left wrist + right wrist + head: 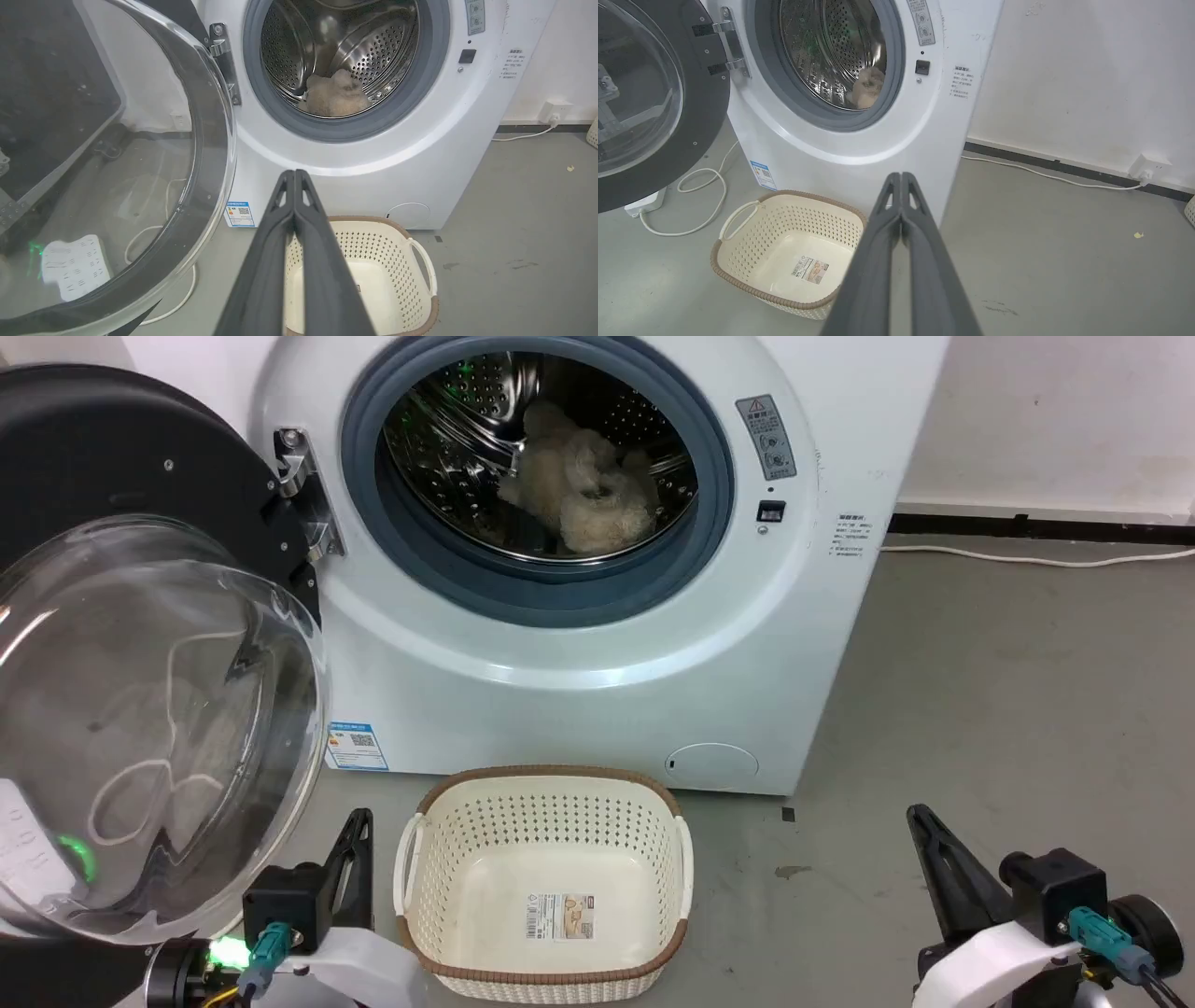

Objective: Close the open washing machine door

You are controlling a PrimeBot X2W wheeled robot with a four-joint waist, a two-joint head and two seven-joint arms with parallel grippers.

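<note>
Head view shows the door swung open at the washer's 9 o'clock, just at 11 o'clock of the nearer left hand, fingers pressed together like the right hand's.

The washing machine door: clear glossy glass bowl in a matt black frame, with a bright bare-metal hinge. The washing machine: smooth glossy white shell, matt grey rubber ring, polished perforated steel drum holding a fluffy beige cloth item. The basket: cream perforated plastic with a slight sheen and a brown woven-look rim; the floor is matt grey, smooth and scuffed.
</note>
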